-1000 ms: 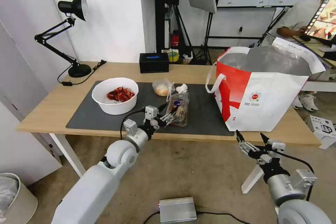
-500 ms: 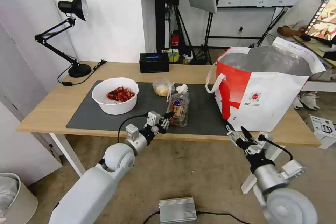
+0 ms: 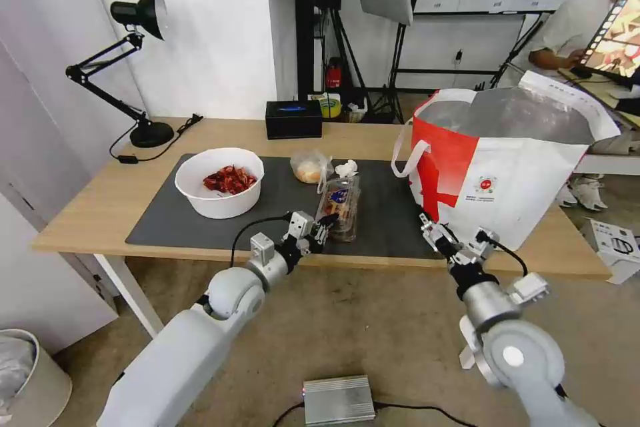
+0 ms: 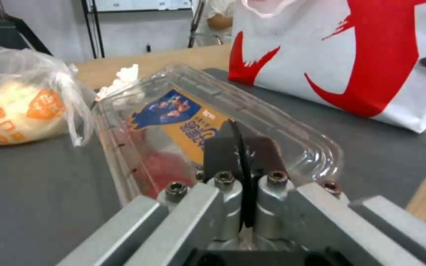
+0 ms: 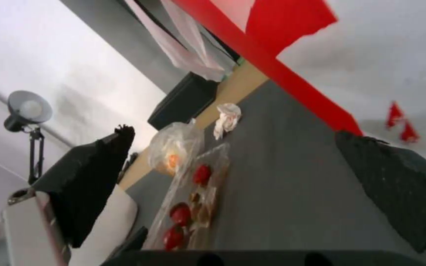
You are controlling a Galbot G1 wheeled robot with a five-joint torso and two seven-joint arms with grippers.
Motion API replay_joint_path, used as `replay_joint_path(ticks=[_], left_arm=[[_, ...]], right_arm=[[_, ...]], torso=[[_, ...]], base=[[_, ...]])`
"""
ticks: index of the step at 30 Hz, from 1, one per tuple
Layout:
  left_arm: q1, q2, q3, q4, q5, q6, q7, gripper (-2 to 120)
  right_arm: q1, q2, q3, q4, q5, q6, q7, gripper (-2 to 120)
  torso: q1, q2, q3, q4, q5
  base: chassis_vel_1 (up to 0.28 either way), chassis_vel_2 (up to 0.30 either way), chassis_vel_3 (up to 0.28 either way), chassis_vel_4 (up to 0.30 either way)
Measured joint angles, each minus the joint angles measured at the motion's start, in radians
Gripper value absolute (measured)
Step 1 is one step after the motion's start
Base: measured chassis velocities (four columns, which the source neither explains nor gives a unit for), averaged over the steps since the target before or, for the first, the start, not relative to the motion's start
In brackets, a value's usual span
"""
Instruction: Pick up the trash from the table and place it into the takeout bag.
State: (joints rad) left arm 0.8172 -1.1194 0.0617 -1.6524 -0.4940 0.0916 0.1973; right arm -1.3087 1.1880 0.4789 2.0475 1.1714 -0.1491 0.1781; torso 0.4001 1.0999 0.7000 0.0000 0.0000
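Note:
On the dark mat (image 3: 167,220) of the table (image 3: 87,200) lie the clear clamshell tray (image 3: 340,203) (image 4: 173,111) (image 5: 193,192), a bagged bun (image 3: 309,168) (image 4: 16,107), a crumpled tissue (image 3: 345,168) (image 5: 227,118) and a white bowl (image 3: 220,203) of red shells. My left gripper (image 3: 320,225) (image 4: 242,147) is shut, its tips at the tray's near end; I cannot tell whether plastic is pinched. My right gripper (image 3: 445,235) (image 5: 233,133) is open beside the lower left corner of the takeout bag (image 3: 507,180) (image 4: 371,55), which stands upright with its mouth open.
A black tissue box (image 3: 293,119) sits at the table's back edge and a desk lamp (image 3: 137,67) at its far left. A grey metal box (image 3: 339,400) lies on the floor in front, a bin (image 3: 27,373) at left, a white box (image 3: 613,247) at right.
My right arm rose from below the table edge, up and left to the bag's lower corner. My left gripper shifted slightly right and its fingers closed at the tray's near end.

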Motion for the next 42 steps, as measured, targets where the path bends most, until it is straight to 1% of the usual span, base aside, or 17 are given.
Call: replay_joint_path(ticks=[2,5,9,17,24,31,42], left_arm=[[-0.01,0.0,0.01,0.008,0.028,0.0,0.0,0],[-0.012,0.001,0.012,0.01,0.041,0.0,0.001,0],[-0.011,0.004,0.014,0.018,0.068,0.0,0.002,0],[-0.01,0.002,0.014,0.03,0.077,-0.002,-0.007,0],[-0.015,0.002,0.009,0.033,0.09,-0.003,-0.008,0],[-0.025,-0.006,0.013,0.048,0.1,-0.003,-0.008,0],[-0.022,-0.011,-0.004,0.047,0.101,-0.003,-0.007,0]], right_arm=[[0.033,0.006,-0.02,-0.023,0.021,-0.006,0.013,100],[0.048,0.009,-0.032,-0.034,0.03,-0.009,0.019,100],[0.108,0.037,-0.089,-0.069,0.05,-0.022,0.048,100],[0.193,0.079,-0.149,-0.132,0.06,-0.05,0.073,100],[0.222,0.094,-0.168,-0.163,0.07,-0.068,0.082,100],[0.283,0.12,-0.18,-0.235,0.074,-0.081,0.095,100],[0.328,0.159,-0.205,-0.282,0.095,-0.109,0.128,100]], torso=[[0.0,0.0,0.0,-0.0001,0.0],[0.0,0.0,0.0,-0.0001,0.0],[0.0,0.0,0.0,-0.0001,-0.0001],[0.0,0.0,0.0,0.0,-0.0001],[0.0,0.0,0.0,-0.0001,0.0],[0.0,0.0,0.0,-0.0001,0.0],[0.0,0.0,0.0,0.0001,0.0]], base=[[0.0,0.0,0.0,0.0],[0.0,0.0,0.0,0.0],[0.0,0.0,0.0,0.0],[0.0,0.0,0.0,0.0],[0.0,0.0,0.0,0.0],[0.0,0.0,0.0,0.0],[0.0,0.0,0.0,0.0]])
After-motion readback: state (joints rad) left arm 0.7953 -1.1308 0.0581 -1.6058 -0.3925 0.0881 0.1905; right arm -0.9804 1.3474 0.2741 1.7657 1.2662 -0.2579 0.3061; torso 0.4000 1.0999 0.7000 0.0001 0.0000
